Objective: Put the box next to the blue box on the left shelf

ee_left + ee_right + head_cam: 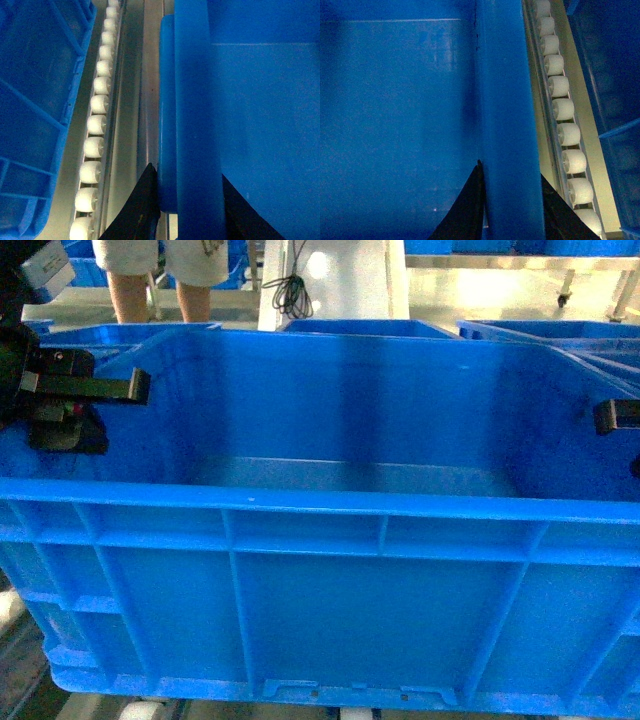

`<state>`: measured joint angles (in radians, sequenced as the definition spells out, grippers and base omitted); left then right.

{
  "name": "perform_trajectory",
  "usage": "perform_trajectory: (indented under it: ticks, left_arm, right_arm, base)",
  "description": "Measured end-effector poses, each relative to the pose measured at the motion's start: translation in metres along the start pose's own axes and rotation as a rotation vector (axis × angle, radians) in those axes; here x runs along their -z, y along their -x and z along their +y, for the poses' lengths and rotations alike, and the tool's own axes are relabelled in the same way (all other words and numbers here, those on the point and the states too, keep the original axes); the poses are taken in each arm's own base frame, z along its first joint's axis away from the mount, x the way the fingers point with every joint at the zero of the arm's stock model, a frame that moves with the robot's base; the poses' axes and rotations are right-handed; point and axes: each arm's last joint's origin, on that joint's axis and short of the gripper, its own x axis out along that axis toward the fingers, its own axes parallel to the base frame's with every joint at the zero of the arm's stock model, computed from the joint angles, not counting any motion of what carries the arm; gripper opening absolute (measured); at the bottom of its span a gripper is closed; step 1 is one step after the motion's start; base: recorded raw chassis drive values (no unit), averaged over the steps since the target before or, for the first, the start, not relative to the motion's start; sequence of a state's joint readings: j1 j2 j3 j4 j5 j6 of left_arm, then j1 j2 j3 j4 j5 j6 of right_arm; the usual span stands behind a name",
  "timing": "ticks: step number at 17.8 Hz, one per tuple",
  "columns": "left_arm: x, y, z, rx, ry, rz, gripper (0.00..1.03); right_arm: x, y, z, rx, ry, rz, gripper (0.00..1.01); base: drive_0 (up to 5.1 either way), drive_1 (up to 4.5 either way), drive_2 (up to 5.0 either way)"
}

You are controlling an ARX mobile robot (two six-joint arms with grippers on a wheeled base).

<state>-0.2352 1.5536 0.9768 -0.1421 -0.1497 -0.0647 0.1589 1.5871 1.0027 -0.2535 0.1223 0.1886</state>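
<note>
The box [330,570], a big bright blue open crate with ribbed walls, fills the head view. My left gripper [112,390] is shut on its left rim, and my right gripper [612,417] is shut on its right rim. In the left wrist view the thick rim [192,100] runs between the black fingers of the left gripper [186,175]. The right gripper [511,172] pinches the right rim [505,100] the same way. A roller lane of the left shelf [95,125] lies left of the box. Beyond that lane stands another blue box [35,100].
A second roller lane [565,110] runs right of the box, with a further blue crate [615,75] past it. More blue crates [370,328] stand behind. A person's legs [160,275] and a white post [340,280] are at the back. White rollers [140,708] show under the box's front.
</note>
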Motion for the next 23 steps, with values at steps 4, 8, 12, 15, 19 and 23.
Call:
perform_trajectory:
  ticks: [4,8,12,15,19,23]
  left_arm:
    - [0.02,-0.008,-0.002,0.071,0.023,0.074,0.6]
    - [0.02,-0.008,-0.003,0.082,0.042,0.041,0.72]
    - [0.018,-0.008,-0.004,0.093,0.062,0.011,0.81]
    - [0.015,-0.008,-0.005,0.101,0.074,-0.019,0.87]
    - [0.012,-0.008,-0.006,0.115,0.088,-0.049,0.94]
    - [-0.015,0.011,-0.012,0.152,0.104,-0.267,0.98]
  right_arm:
    - [0.01,-0.009,0.011,-0.02,0.038,0.044,0.65]
    - [0.01,-0.008,0.013,-0.031,0.04,0.04,0.77]
    - [0.009,-0.008,0.015,-0.036,0.042,0.019,0.87]
    - [0.007,-0.008,0.015,-0.033,0.04,-0.001,0.92]
    - [0.003,-0.006,0.016,-0.028,0.042,-0.041,1.0]
    - [-0.02,0.014,0.016,0.027,0.062,-0.282,0.98]
  base:
    - [0.0,0.0,0.0]
    - [0.0,0.0,0.0]
    - [0.0,0.0,0.0]
    - [0.0,0.0,0.0]
    - [0.0,0.0,0.0]
    - [0.0,0.0,0.0]
